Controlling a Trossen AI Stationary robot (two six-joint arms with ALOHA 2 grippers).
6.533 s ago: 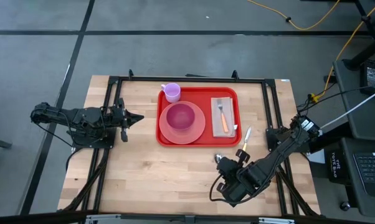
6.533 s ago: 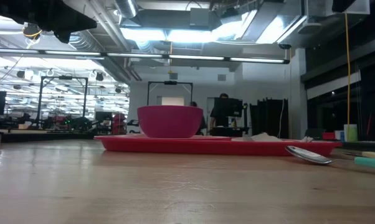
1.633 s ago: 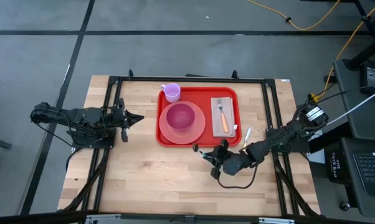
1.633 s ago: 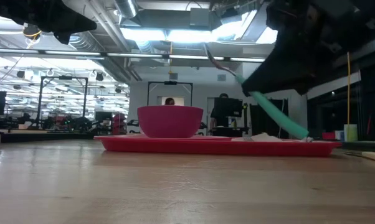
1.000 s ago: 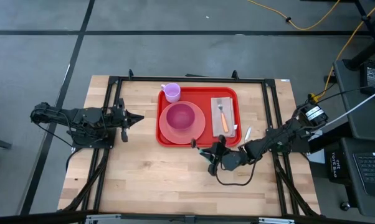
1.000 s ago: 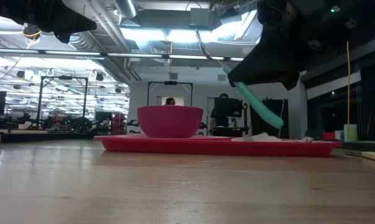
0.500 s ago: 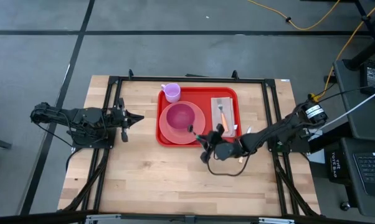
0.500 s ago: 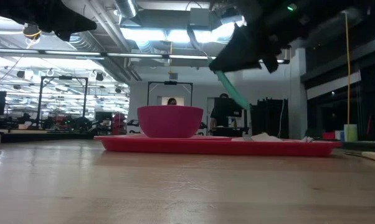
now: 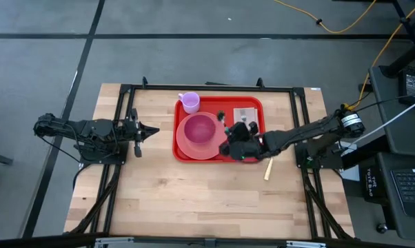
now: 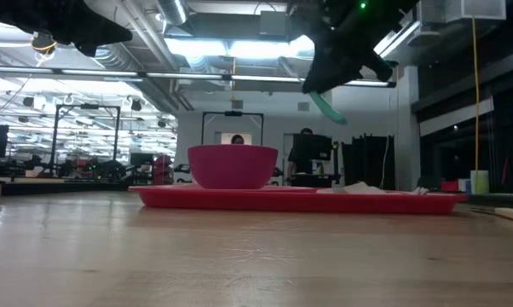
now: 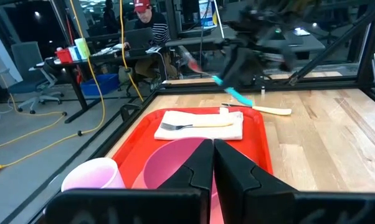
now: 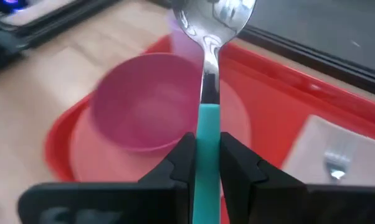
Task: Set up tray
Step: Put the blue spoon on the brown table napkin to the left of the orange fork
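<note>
A: Tray (image 9: 219, 130) placement?
B: On the desk (image 9: 166, 193), toward twelve o'clock of its middle in the high view. It carries a pink plate (image 9: 187, 146) with a bowl (image 9: 200, 127) on it, and at three o'clock of the plate a napkin (image 9: 248, 111) with a fork (image 11: 190, 125).
A: And the cup (image 9: 189, 102)?
B: At the tray's eleven o'clock corner.
A: Right jaws (image 9: 228, 135)?
B: Over the tray, between plate and napkin, closed on a spoon (image 12: 207, 68) by its teal handle. The spoon's metal bowl points out past the fingers (image 12: 180, 163), above the plate's upper right edge.
A: Left jaws (image 9: 152, 129)?
B: Shut, holding nothing, above the desk at nine o'clock of the tray, well apart from it.
A: Anything else on the desk?
B: A cream-handled utensil (image 9: 268, 169), at about four o'clock of the tray, just off its rim.
</note>
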